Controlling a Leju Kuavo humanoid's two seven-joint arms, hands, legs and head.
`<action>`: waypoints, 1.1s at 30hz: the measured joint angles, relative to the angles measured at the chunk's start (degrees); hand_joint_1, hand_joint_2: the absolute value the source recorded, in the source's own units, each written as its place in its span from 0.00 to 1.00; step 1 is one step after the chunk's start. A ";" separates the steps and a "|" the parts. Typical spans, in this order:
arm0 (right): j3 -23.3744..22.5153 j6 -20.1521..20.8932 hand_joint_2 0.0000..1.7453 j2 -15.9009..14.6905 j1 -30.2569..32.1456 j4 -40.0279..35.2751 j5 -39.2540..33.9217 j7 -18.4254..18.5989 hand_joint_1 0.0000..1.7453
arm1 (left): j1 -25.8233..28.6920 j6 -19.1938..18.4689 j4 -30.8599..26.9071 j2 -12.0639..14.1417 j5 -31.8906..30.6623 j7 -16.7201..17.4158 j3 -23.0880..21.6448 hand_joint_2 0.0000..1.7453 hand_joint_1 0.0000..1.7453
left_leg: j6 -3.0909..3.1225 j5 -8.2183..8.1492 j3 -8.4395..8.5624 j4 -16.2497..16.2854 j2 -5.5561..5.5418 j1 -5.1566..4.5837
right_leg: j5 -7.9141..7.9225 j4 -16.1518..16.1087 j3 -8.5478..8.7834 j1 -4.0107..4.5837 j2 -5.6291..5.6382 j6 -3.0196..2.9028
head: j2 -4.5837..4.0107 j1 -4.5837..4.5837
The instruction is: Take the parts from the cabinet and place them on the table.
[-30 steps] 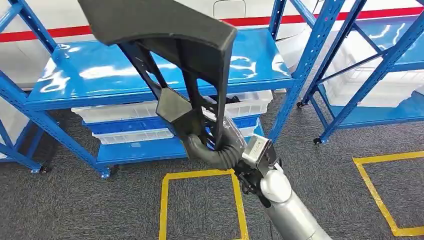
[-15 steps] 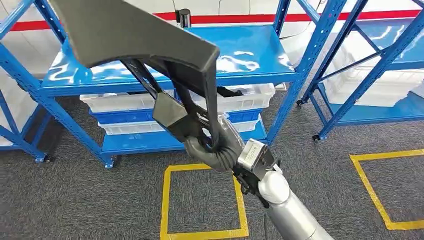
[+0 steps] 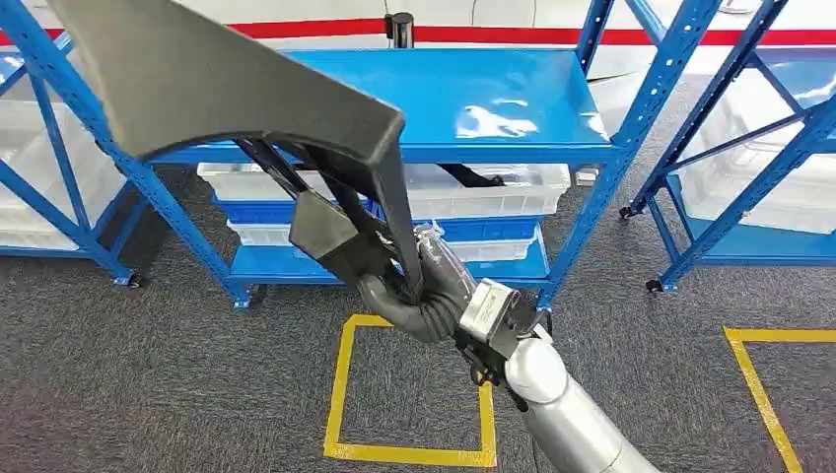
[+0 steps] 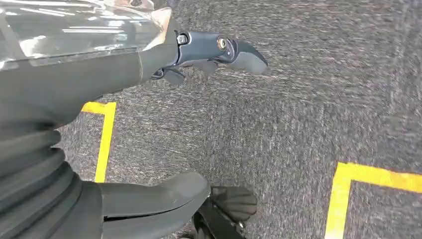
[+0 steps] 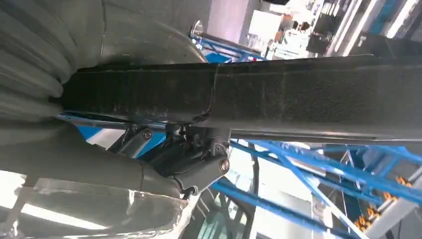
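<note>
The right hand (image 3: pixel 419 286) is gripping a large black plastic part (image 3: pixel 227 84) near its lower end, with the fingers closed around one of its thin struts. In the head view the hand is sitting a little below the centre of the frame, and the silver right arm (image 3: pixel 567 414) is coming in from the lower right corner. The part is reaching up from the hand toward the upper left of the frame, where its wide flat panel is covering much of the blue shelf rack (image 3: pixel 473 99) behind it. The part is being held in the air, apart from the rack and from the floor.

In the right wrist view the dark bar of the part (image 5: pixel 278 94) is crossing the frame from left to right, with the hand wrapped around it at the left side.

On the lower levels of the rack, white plastic bins (image 3: pixel 493 187) are standing. On the grey carpet a yellow taped square (image 3: pixel 340 379) is lying in the lower centre of the frame, under the hand.

The left hand (image 4: pixel 149 204) is hanging over the grey carpet in the left wrist view; its fingers are apart and it is holding nothing.
</note>
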 joint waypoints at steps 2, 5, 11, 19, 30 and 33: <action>0.07 0.00 1.00 0.02 -0.03 0.00 0.00 -0.02 1.00 | -0.16 0.13 0.00 0.00 0.00 0.00 0.00 1.00 0.00 | 0.41 0.76 3.91 -6.67 2.95 -0.67 | -0.20 0.08 -0.10 0.77 -0.56 0.51 | 0.00 -0.13; 0.20 0.00 1.00 -0.04 -0.13 0.00 0.00 -0.02 1.00 | -0.12 0.15 0.00 -0.02 0.00 0.00 0.00 1.00 0.00 | 1.57 0.74 2.90 -6.78 1.47 -0.99 | -0.03 -0.08 -0.07 1.12 -1.79 1.55 | 0.00 0.39; 0.22 0.00 1.00 -0.37 0.07 0.00 0.00 -0.04 1.00 | -0.18 0.11 0.00 -0.11 -0.04 -0.35 0.02 1.00 0.00 | 3.65 1.96 2.57 -7.76 -1.61 -0.73 | -7.91 18.58 -9.34 1.01 2.53 1.07 | 0.00 0.52; 0.31 0.00 1.00 -0.61 -0.04 0.04 -0.04 -0.11 1.00 | -0.05 -0.66 -0.02 -0.24 -0.37 -1.57 0.02 1.00 0.00 | 2.37 2.43 1.78 -7.13 -6.05 -1.11 | 0.32 0.79 -1.65 1.16 5.36 1.83 | 0.00 0.33; 0.83 -0.46 1.00 -0.50 0.03 0.07 0.00 -0.26 1.00 | 0.12 -1.92 -0.02 -0.04 -0.98 -2.86 -0.02 1.00 0.00 | -0.13 -0.23 -1.64 0.82 -0.06 0.22 | 0.93 0.22 -1.39 0.42 -0.50 -0.19 | 0.00 -0.04; 0.87 -0.59 1.00 -0.48 -0.01 0.02 0.04 -0.44 1.00 | -0.13 -1.99 -0.02 0.00 -1.18 -3.21 -0.02 1.00 0.00 | 0.75 1.44 2.38 -6.93 2.28 -0.32 | 0.49 0.35 -1.38 1.30 -1.46 0.67 | 0.00 0.05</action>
